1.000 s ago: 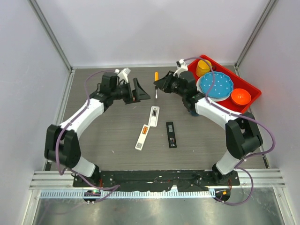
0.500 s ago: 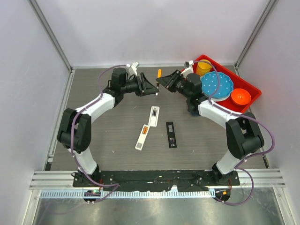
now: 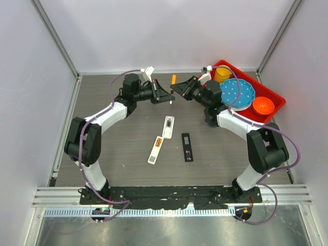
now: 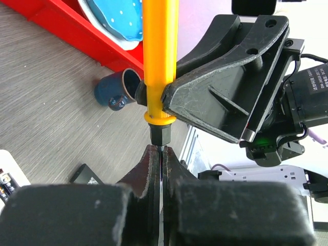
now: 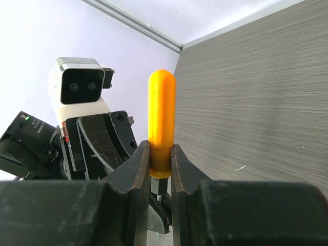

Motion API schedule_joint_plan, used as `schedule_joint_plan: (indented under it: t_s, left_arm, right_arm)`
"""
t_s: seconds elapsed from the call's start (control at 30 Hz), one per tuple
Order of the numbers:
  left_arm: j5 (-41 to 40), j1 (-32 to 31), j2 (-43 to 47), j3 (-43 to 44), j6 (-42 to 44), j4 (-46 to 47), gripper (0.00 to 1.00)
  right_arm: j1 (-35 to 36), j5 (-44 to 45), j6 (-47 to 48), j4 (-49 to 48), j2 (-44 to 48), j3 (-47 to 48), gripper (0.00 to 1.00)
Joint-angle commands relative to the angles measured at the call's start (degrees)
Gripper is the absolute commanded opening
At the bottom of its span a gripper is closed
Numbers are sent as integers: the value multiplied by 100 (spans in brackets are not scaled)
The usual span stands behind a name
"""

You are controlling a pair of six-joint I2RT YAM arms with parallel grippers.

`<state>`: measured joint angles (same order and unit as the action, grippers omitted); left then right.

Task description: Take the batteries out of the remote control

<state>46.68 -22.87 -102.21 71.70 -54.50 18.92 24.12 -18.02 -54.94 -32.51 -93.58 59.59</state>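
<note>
1. At the left, the left gripper (image 3: 167,97) is clenched on the thin metal shaft of the screwdriver (image 3: 173,79). In the left wrist view its black fingers (image 4: 151,169) press together just under the orange collar.
2. Next we see the long white remote (image 3: 155,149), flat on the grey wood-grain table (image 3: 118,138). Its long axis runs from near-left to far-right. An orange battery (image 3: 159,143), a slim cylinder, lies in its open bay along that same line. We cannot tell which end is which.
3. Just beyond it is the short white remote (image 3: 168,124), lying almost straight front to back. The dark batteries (image 3: 168,123) in its slot appear to lie along its length, but they are too small to read further.
4. The screwdriver is held off the table. Its smooth, round-ended orange handle points toward the far wall and its tip toward the near side.
5. The right gripper (image 3: 176,88) grasps that handle, with one matte black finger (image 5: 134,169) on either side of it, just above the collar.
6. The black remote (image 3: 187,147) lies flat, front to back, right of the white ones and apart from them.
7. A dark blue mug (image 4: 115,92) sits on the table beside the red tray (image 3: 266,88).
8. The glossy tray holds a yellow cup (image 3: 222,73), a white-dotted blue plate (image 3: 236,94) and an orange bowl (image 3: 263,105).
</note>
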Motion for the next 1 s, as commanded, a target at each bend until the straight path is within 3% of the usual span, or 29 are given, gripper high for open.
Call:
schedule_joint_plan:
  t_s: [0.0,0.03,0.07,0.17,0.27,0.5,0.63,0.77,0.97]
  left_arm:
    - [-185,11,315,124,580,-440,0]
    - [-255,28,368,133,703,-642,0]
    - [-369,37,421,134,965,-1027,0]
    - [-719,151,702,116,1388,-1776,0]
    - [-792,318,1010,-68,1504,-2120,0]
    - [-493,477,1792,-464,1881,-2787,0]
    - [164,468,2161,-657,2040,-3157,0]
    - [553,468,2504,-955,1882,-3149,0]
    - [606,468,2865,-1176,1715,-2973,0]
  right_arm:
    - [-39,-456,220,-229,261,-18,31]
    - [-56,-500,255,-212,296,-27,39]
    - [-109,-535,308,-212,323,-35,55]
    - [-188,-702,448,-81,446,-62,77]
    - [-311,-887,501,-45,569,-88,87]
    - [-478,-1721,124,-458,438,-18,89]
    - [-461,-2407,-314,-1098,209,9,89]
    - [-400,-2882,-553,-1818,130,-44,78]
    - [-49,-3199,-606,-1873,86,-18,66]
